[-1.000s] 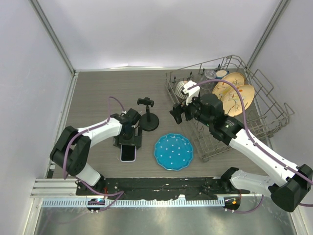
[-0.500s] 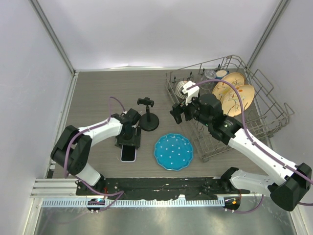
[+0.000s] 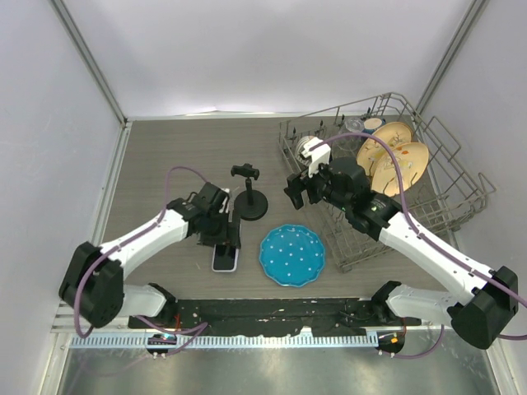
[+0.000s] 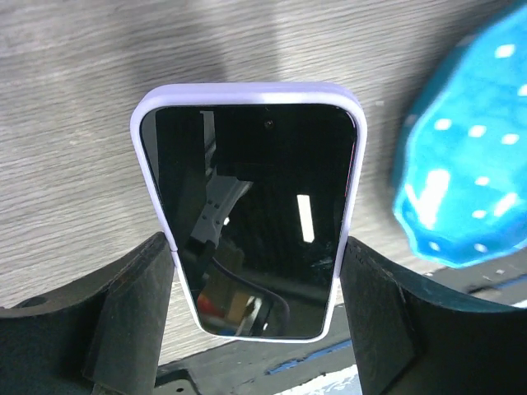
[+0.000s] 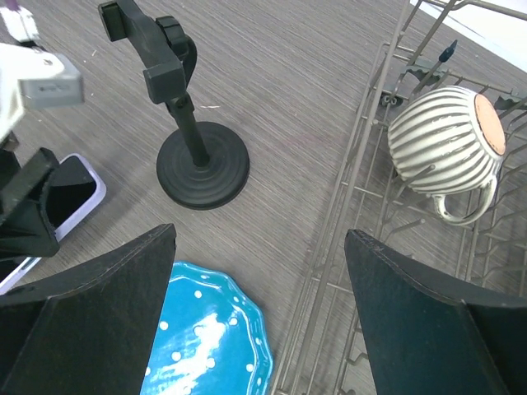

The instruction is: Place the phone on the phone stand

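The phone (image 3: 226, 259) has a black screen and a lavender edge. It sits between the left gripper's (image 3: 221, 240) fingers, screen up, left of the blue plate. In the left wrist view, both fingers press the phone's (image 4: 251, 222) long sides, and the left gripper (image 4: 257, 251) is shut on it. The phone looks slightly raised off the table. The black phone stand (image 3: 250, 202) stands just behind, with an empty clamp on top. It also shows in the right wrist view (image 5: 202, 174). The right gripper (image 3: 298, 191) hangs open and empty right of the stand, shown spread wide in its own view (image 5: 259, 239).
A blue dotted plate (image 3: 293, 254) lies right of the phone, near the front edge. A wire dish rack (image 3: 461, 197) fills the right side. It holds a striped mug (image 5: 445, 140) and tan plates (image 3: 395, 152). A black rail runs along the table's front.
The left arm has swung its elbow out to the left. Its gripper and the phone have shifted a little right, toward the plate. The right arm has barely moved.
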`<action>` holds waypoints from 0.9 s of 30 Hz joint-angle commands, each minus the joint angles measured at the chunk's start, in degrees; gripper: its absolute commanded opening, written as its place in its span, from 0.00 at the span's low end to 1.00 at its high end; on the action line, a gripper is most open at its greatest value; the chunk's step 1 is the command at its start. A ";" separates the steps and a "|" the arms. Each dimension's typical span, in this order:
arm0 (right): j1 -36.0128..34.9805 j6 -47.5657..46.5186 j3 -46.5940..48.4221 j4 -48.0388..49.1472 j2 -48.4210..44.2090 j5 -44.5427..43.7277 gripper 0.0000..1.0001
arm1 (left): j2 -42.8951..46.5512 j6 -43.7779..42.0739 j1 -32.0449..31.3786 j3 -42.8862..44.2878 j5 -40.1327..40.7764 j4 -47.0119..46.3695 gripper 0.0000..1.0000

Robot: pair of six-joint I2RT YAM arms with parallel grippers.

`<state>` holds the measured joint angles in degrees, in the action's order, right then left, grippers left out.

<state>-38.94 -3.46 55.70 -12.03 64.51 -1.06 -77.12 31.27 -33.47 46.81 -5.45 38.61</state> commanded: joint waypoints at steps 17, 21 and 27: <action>-2.89 5.75 -5.07 16.68 -7.29 6.07 0.84 | 44.60 -1.21 -0.10 2.32 9.47 -15.31 0.00; -13.77 4.96 -4.56 21.61 -5.11 1.33 0.83 | 40.57 1.60 -0.10 8.18 20.89 -15.69 0.00; -23.90 7.85 -2.52 28.89 1.58 -3.14 0.84 | 34.68 4.49 -0.10 12.53 23.91 -15.48 0.00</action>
<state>-59.35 1.91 51.33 7.25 63.31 0.38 -40.53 32.67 -33.52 56.51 12.88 29.41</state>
